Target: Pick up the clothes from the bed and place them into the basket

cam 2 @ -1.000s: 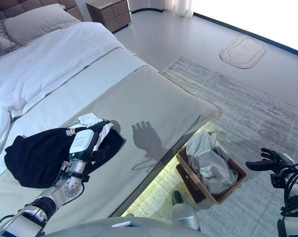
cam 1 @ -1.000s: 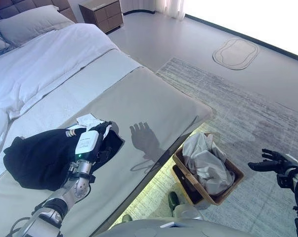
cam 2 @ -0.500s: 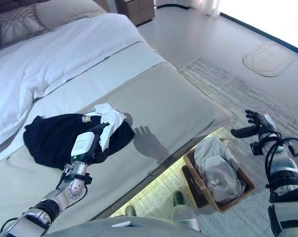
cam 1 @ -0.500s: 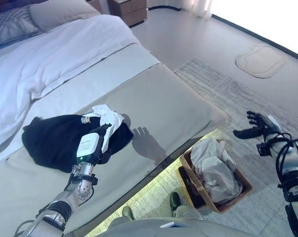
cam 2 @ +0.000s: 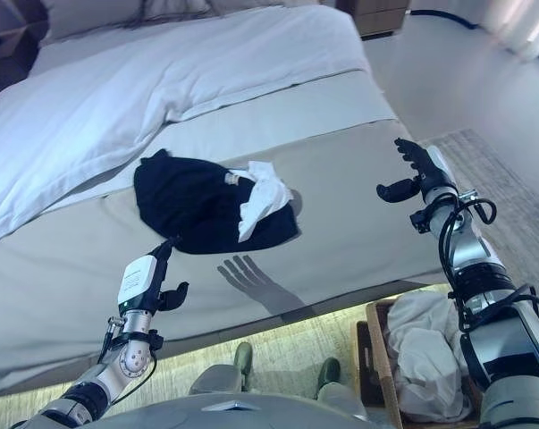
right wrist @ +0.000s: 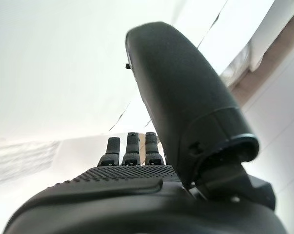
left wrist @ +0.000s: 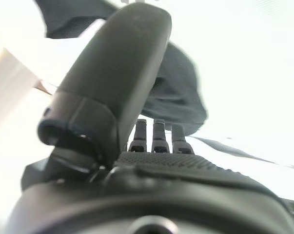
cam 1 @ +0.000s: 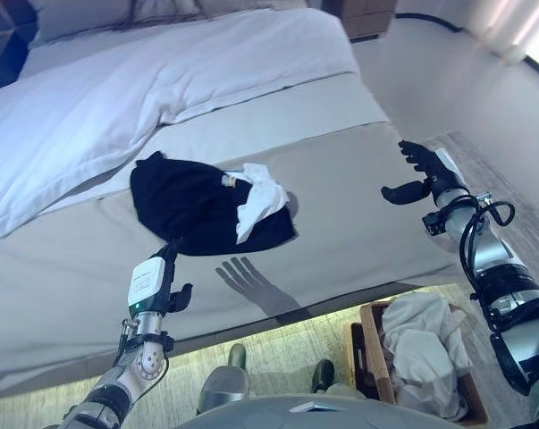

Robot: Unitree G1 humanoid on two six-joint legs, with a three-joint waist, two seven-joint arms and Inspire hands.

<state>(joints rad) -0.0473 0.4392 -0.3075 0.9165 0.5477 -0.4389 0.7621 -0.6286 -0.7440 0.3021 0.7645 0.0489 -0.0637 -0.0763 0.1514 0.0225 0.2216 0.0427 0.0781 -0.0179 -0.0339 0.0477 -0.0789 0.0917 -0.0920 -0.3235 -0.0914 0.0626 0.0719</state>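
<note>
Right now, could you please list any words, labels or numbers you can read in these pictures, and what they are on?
None can be read. No print shows on the black garment, the white cloth, the basket or the bed.

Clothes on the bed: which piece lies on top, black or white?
The small white crumpled cloth; it lies atop the larger black garment, at that garment's edge toward the open right hand.

The clothes (cam 1: 211, 205) lay on the bed (cam 1: 358, 206), just in front of the duvet (cam 1: 144, 98). The left robot hand (cam 1: 159, 284) hung near them on the robot's side, the right robot hand (cam 1: 421, 174) well off to their right. The basket (cam 1: 369, 357) sat on the floor below the bed's near edge, with a garment (cam 1: 425, 353) in it.
</note>
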